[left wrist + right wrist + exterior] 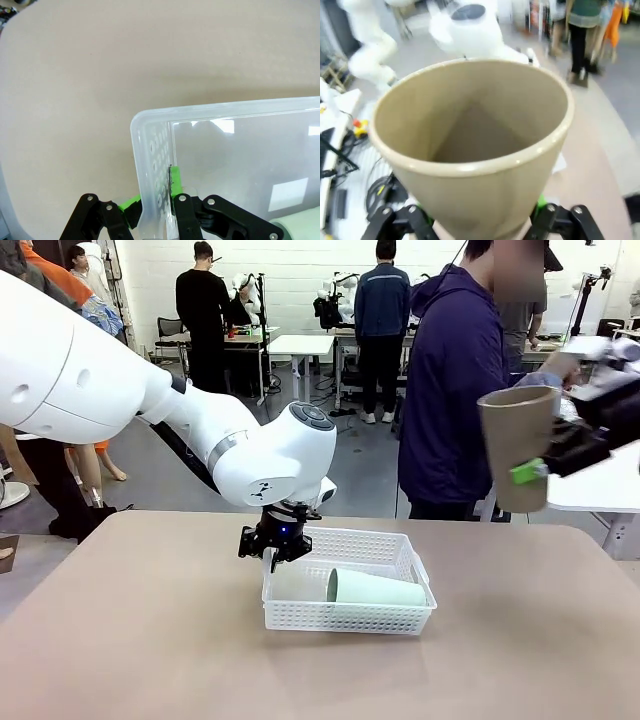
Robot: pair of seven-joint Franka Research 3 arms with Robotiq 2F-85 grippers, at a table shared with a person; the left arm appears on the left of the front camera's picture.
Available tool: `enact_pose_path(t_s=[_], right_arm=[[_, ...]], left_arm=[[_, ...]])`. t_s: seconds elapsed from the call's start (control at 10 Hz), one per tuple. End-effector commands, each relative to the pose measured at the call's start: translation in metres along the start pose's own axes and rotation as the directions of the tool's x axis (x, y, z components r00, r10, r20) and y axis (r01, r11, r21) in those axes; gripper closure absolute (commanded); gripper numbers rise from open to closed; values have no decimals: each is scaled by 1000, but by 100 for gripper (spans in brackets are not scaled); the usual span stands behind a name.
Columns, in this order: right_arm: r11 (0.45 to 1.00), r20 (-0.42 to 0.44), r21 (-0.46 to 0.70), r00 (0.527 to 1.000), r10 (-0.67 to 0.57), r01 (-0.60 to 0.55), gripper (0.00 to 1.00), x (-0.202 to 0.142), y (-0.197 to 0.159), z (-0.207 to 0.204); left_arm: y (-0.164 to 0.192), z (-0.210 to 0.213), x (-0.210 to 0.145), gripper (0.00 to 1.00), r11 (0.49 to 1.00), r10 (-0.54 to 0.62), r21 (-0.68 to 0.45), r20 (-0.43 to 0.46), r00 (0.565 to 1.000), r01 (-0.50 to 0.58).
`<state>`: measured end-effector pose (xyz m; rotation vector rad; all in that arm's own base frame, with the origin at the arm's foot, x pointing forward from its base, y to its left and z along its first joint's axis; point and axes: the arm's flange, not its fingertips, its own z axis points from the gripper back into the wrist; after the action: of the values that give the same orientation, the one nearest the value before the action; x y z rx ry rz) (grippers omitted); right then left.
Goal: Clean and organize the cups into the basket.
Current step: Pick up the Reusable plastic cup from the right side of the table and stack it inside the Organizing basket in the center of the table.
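Clamping the wall of a shallow white plastic lattice basket [350, 621] was the left gripper [277, 546]. The right gripper [530, 473] clasped a tan tapered tumbler [516, 435] aloft.

The left claw [278, 545] points straight down, pinched tight on the basket [400, 615] wall; the right claw [530, 472], raised high at the right, clasps a tan cup [517, 435].

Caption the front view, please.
Left gripper clamps white basket, mint cup inside; right gripper holds tan cup aloft.
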<state>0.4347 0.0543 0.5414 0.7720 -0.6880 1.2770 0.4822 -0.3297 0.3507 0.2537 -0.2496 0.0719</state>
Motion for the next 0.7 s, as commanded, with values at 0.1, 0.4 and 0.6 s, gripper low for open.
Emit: enact_pose_path(t_s=[0.1, 0.4, 0.6], right_arm=[[994, -308, 47, 948, -83, 102, 18, 29, -57, -73], [988, -453, 136, 892, -7, 77, 18, 42, -85, -157], [989, -528, 140, 849, 32, 50, 18, 42, -96, -196]], left_arm=[[1, -1, -1, 100, 1000, 2, 2, -2, 1000, -2], [1, -1, -1, 100, 1000, 2, 2, -2, 1000, -2], [1, -1, -1, 100, 1000, 2, 2, -2, 1000, -2]])
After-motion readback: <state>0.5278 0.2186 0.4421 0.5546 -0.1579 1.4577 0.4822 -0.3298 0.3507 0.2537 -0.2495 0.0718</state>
